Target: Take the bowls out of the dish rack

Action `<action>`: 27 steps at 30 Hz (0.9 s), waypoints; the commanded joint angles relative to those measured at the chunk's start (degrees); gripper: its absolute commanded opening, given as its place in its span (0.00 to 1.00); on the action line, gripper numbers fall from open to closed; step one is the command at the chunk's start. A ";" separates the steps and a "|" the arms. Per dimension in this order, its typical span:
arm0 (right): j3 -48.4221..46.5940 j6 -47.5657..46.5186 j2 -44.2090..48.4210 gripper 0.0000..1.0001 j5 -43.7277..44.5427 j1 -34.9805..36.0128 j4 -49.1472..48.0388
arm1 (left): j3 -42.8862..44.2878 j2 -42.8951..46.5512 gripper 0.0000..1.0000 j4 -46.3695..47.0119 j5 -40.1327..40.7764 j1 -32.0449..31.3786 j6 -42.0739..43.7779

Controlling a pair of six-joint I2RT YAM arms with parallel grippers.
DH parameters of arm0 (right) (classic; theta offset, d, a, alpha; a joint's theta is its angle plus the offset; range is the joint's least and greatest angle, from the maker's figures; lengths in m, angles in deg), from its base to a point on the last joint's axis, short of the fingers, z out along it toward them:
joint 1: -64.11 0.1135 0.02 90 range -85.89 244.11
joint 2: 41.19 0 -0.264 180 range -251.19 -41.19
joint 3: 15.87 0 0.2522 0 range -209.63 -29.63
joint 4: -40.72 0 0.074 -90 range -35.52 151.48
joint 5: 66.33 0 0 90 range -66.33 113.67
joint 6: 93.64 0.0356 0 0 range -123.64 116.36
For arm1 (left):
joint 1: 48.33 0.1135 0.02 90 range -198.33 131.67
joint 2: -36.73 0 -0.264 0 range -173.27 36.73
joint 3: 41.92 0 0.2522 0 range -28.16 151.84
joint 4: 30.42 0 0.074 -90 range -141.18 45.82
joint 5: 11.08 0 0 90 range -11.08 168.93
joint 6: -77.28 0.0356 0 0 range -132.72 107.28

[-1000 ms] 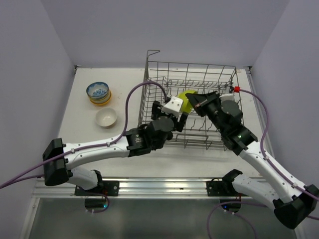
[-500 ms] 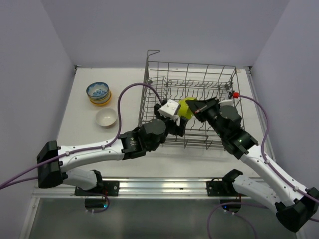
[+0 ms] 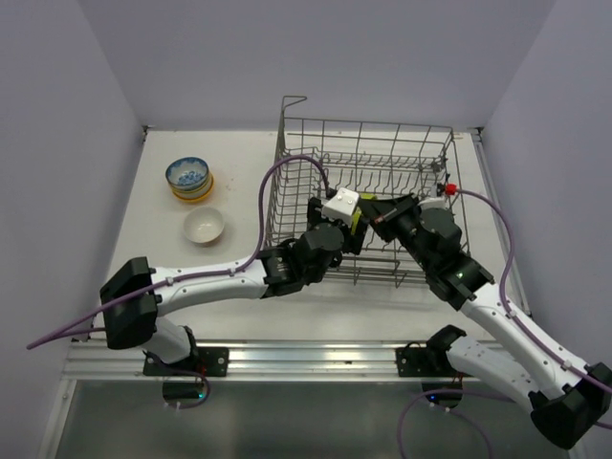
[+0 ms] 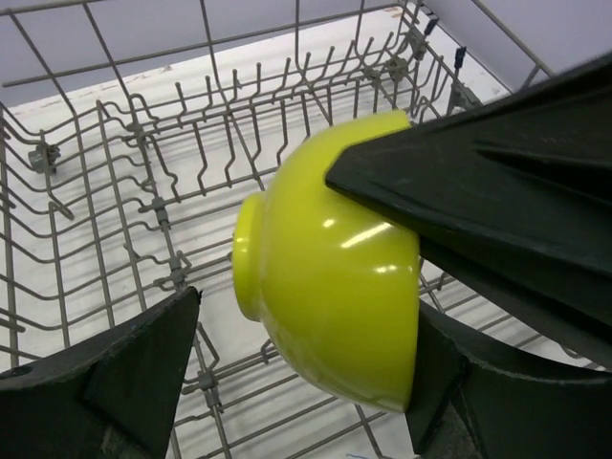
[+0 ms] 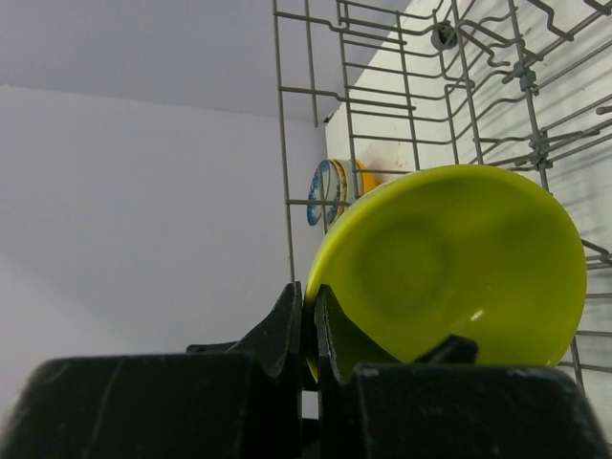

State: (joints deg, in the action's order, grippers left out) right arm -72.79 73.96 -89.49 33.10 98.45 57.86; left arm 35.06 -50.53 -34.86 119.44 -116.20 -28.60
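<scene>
one bowl shows inside the dish rack (image 3: 368,153): the lime-yellow bowl (image 5: 449,258), held on edge clear of the rack floor, about mid-rack toward its near wall, tines below and behind it; right gripper (image 5: 306,320) jaws pinch its rim, one finger inside, one outside; left gripper (image 4: 306,316) jaws spread wide, one finger on the foot side of the bowl, one on the rim side; cannot tell whether the rim-side finger touches; reads as a handover set-up, left to take it from right.

handling, my read: glazed and glossy, highlights on the wall, so rigid, light, slick; no give under the pads, so placement matters more than squeeze; a single rim pinch lets it pivot, and a knock on the tines could chip it; best hold for the left is across the wall near the rim, one pad in the hollow, one outside, or square across foot and rim if the span allows; close fully before the right lets go; lift straight up, clear of the rack's top wire.

at least four other bowls sit outside the rack, to its left: blue-patterned bowl (image 3: 187,173) on top of a stack, an orange-yellow bowl (image 3: 194,195) at the bottom, at least one more between; beige bowl (image 3: 204,226) just beside that stack.
</scene>
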 commanded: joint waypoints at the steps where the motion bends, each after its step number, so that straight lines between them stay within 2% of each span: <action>1: 0.00 1.06 2.41 0.00 1.03 0.10 -2.59 | 2.08 1.13 0.79 3.07 4.13 1.60 -1.00; 3: 0.09 1.06 2.59 0.00 1.03 0.10 -2.59 | 1.73 1.31 0.73 2.98 4.49 2.04 -0.47; 4: 0.18 1.15 2.50 0.00 0.94 0.10 -2.67 | 1.56 1.65 0.63 3.07 4.49 2.57 -0.38; 9: 0.44 1.76 1.10 0.00 -0.64 0.10 -4.24 | 0.76 2.01 0.29 4.21 2.82 4.33 -0.12; 10: 0.62 1.76 0.92 0.00 -0.99 0.10 -4.60 | 0.94 1.92 0.17 4.21 2.64 4.68 -0.12; 12: 0.88 1.85 0.74 0.00 -1.08 0.10 -4.96 | 1.03 1.83 0.03 4.21 2.73 5.03 -0.20; 13: 0.88 1.76 0.66 0.00 -0.91 0.10 -4.96 | 1.20 1.57 0.00 4.21 3.17 5.12 -0.12; 16: 0.97 1.67 0.57 0.02 -0.56 0.10 -4.61 | 1.82 0.52 0.00 3.69 4.57 5.12 0.23; 19: 1.14 1.50 0.66 0.23 0.15 0.10 -3.91 | 3.57 -1.06 0.00 1.41 7.47 5.12 -0.03; 23: 1.67 1.85 0.74 0.40 0.68 0.10 -3.55 | 6.38 -3.35 0.00 -4.11 11.69 5.47 -1.16; 27: 2.63 1.85 1.88 0.51 1.11 0.10 -1.80 | 7.19 -3.88 0.00 -8.53 10.39 9.41 -3.63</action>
State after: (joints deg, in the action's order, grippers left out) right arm -70.88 75.95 -89.22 31.92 98.59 55.65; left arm 39.87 -55.08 -41.81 126.43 -109.60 -28.49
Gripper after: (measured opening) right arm 0.490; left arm 0.109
